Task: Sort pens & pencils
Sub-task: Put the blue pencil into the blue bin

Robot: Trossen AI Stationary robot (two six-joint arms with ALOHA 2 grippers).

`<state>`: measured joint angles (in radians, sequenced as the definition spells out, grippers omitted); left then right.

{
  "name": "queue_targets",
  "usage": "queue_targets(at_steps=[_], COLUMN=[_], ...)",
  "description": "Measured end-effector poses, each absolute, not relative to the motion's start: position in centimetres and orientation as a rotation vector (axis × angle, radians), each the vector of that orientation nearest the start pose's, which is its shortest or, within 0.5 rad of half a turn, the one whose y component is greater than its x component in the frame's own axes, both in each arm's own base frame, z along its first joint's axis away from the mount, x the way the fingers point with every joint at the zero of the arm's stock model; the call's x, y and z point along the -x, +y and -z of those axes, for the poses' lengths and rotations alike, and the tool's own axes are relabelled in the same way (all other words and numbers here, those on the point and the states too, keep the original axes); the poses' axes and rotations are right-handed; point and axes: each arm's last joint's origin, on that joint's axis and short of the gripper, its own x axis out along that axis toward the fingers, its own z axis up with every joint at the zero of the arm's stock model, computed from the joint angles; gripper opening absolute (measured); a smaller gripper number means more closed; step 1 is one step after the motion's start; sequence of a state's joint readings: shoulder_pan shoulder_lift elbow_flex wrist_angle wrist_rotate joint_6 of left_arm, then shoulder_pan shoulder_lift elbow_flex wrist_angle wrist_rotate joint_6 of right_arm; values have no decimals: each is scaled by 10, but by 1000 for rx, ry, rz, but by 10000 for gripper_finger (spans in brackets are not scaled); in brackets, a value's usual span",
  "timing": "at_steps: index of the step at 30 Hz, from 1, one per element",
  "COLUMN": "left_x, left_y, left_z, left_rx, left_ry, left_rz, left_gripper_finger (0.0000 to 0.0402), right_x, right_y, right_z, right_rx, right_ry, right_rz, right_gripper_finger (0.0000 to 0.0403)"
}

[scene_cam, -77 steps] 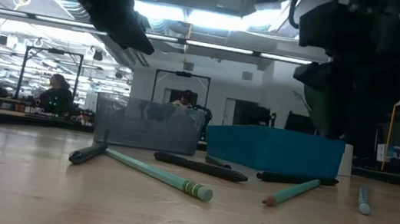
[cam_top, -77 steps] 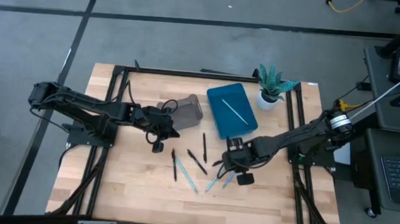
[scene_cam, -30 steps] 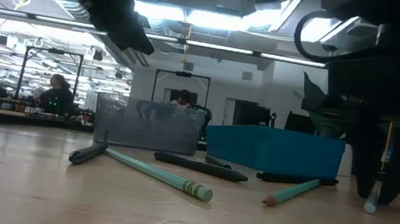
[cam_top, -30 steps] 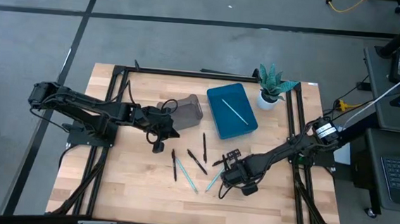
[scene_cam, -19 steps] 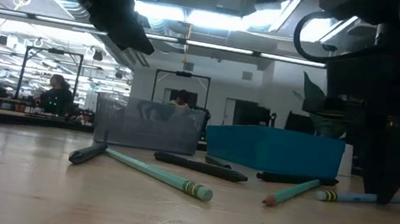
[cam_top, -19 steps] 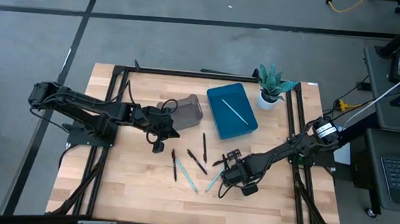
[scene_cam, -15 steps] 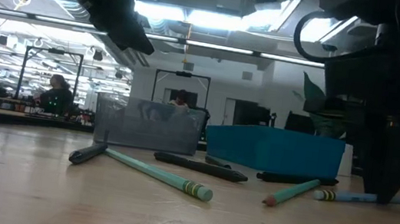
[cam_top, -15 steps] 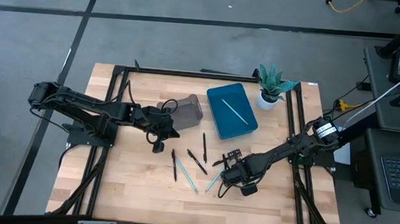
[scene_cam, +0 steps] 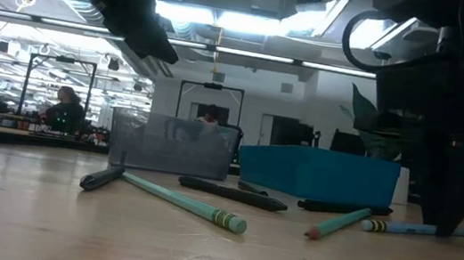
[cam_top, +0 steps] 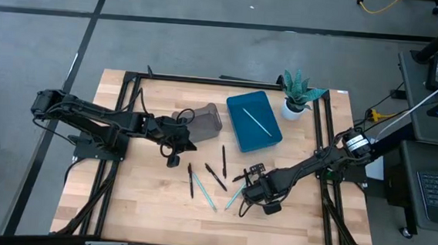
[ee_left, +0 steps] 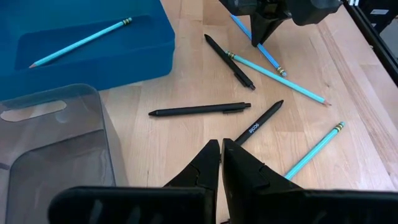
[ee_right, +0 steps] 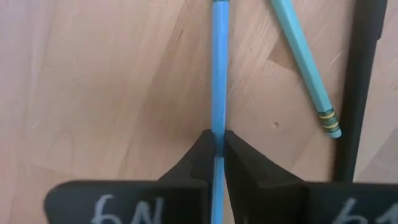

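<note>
Pencils, light blue, numbered four: one in the blue tray, two loose on the table, one pinched in the right gripper. Four black pens lay mid-table. Left gripper hovered closed beside the grey bin.

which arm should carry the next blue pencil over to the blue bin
Right. The right gripper is already down on the table, shut on a light blue pencil beside another one. The left gripper hangs shut over the black pens near the grey bin, holding nothing.
</note>
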<state>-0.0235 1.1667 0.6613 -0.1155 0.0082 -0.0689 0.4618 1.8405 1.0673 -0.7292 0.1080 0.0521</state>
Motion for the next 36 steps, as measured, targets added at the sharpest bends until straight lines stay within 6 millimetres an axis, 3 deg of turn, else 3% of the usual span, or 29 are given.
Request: queue_targets(at_steps=[17, 36], left_x=[-238, -238], left_y=[-6, -6], left_z=[-223, -223], left_rx=[62, 37], left_ry=[630, 630], left_rz=[9, 17], left_gripper_finger=[14, 14], right_x=[-305, -326], right_y=[136, 114], right_z=[-168, -239], right_rx=[359, 447], right_ry=[1365, 1391], right_rz=[-250, -63], right_gripper_finger=[20, 23])
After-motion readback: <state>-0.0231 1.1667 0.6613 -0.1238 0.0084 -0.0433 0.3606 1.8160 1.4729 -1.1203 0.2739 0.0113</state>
